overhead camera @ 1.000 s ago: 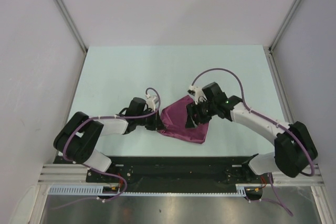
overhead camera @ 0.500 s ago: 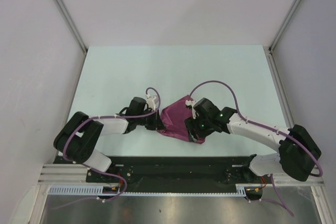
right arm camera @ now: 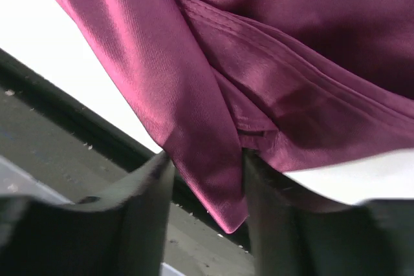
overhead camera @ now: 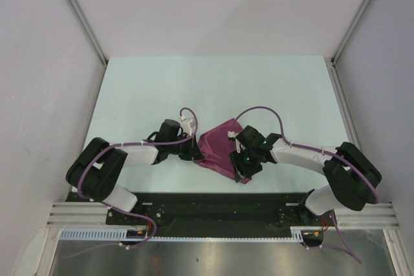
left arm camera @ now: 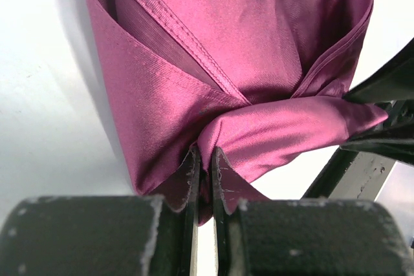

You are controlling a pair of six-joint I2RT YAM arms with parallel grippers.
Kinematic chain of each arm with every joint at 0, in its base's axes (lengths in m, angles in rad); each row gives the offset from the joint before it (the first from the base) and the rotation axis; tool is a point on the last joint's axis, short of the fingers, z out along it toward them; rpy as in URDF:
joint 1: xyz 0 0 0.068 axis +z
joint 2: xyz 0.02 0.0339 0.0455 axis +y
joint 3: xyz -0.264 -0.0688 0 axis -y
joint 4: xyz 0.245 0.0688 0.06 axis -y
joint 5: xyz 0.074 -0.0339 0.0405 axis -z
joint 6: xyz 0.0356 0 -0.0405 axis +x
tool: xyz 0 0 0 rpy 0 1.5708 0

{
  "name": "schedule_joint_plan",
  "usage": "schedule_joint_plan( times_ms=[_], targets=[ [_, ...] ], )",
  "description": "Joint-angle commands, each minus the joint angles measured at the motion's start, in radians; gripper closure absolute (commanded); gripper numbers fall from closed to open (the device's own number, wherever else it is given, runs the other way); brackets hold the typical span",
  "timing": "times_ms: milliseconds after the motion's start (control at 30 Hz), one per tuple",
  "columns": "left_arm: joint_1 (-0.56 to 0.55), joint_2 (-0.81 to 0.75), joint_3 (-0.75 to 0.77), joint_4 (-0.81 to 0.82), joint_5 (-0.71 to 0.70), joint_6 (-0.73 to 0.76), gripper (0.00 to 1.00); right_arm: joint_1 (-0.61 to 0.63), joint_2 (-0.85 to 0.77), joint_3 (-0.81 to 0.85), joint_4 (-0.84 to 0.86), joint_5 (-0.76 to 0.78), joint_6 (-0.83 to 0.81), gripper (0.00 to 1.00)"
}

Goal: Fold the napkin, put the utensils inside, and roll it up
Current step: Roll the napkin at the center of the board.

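Note:
The maroon napkin (overhead camera: 217, 141) lies bunched in folds near the table's front edge, between my two grippers. My left gripper (overhead camera: 194, 152) is at its left end. In the left wrist view the left gripper (left arm camera: 206, 159) is shut on a pinched fold of the napkin (left arm camera: 246, 63). My right gripper (overhead camera: 241, 170) sits low at the napkin's near right corner. In the right wrist view the right gripper (right arm camera: 206, 163) has its fingers apart, and a pointed corner of the napkin (right arm camera: 194, 127) hangs between them. The utensils are hidden.
The pale table (overhead camera: 149, 88) stretches away behind the napkin. A black rail (overhead camera: 213, 201) runs along the near edge, just below the right gripper, and appears as a dark strip of rail (right arm camera: 58, 121) in the right wrist view. White walls enclose the sides and back.
My right arm swung from the napkin's far right side down to its near right corner, and its jaws narrowed. The left arm kept its grip and did not move.

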Motion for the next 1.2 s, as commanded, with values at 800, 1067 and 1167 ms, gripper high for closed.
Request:
schedule_joint_plan(
  times_ms=[800,1067,1167],
  targets=[
    [0.039,0.134,0.113,-0.205,-0.014,0.036,1.00,-0.140,0.105,0.343,-0.252,-0.042,-0.084,0.35],
    [0.040,0.163,0.148,-0.266,-0.005,0.036,1.00,0.137,0.071,0.276,0.100,0.278,-0.196,0.33],
    [0.042,0.165,0.154,-0.276,-0.001,0.033,1.00,0.196,0.106,0.255,0.174,0.334,-0.242,0.32]
  ],
)
